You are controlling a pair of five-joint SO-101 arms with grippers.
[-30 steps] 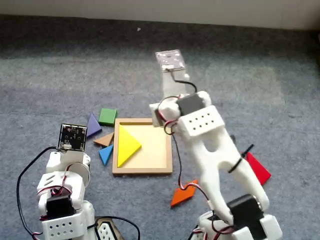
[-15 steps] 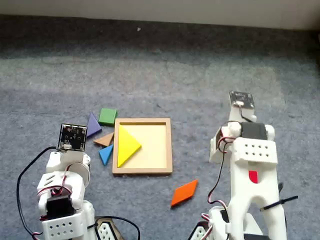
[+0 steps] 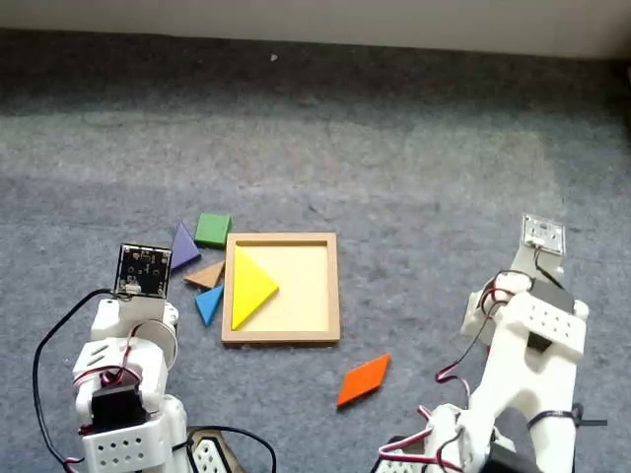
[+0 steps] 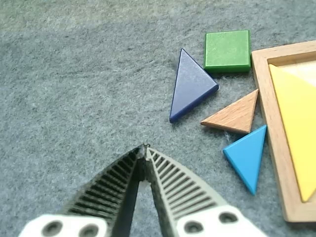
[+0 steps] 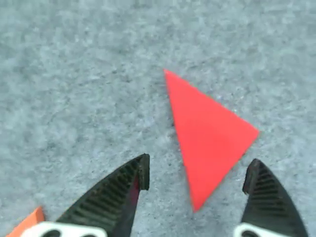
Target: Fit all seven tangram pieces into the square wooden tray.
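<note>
Left hand [image 4: 144,150] shut, empty, by the front-left corner of the grey felt tabletop [image 3: 414,148]. Purple triangle [image 4: 190,86], green square [image 4: 227,50], wooden triangle [image 4: 233,116] and blue triangle [image 4: 247,155] crowd the tray [image 3: 281,338]'s left rim. Yellow triangle [image 3: 251,284] sits inside, with the right half bare. Orange parallelogram [image 3: 363,379] lies frontward with open felt around it. Right hand [image 5: 197,172] spread wide, holding nothing, straddles the red triangle [image 5: 207,133] near the right edge.

No words, numbers, labels or signs can be read anywhere. The left board [image 3: 145,270] mounted by the left pincer [image 4: 144,148] and the right board [image 3: 543,233] by the right pincer [image 5: 197,170] carry only marks too small to make out.
</note>
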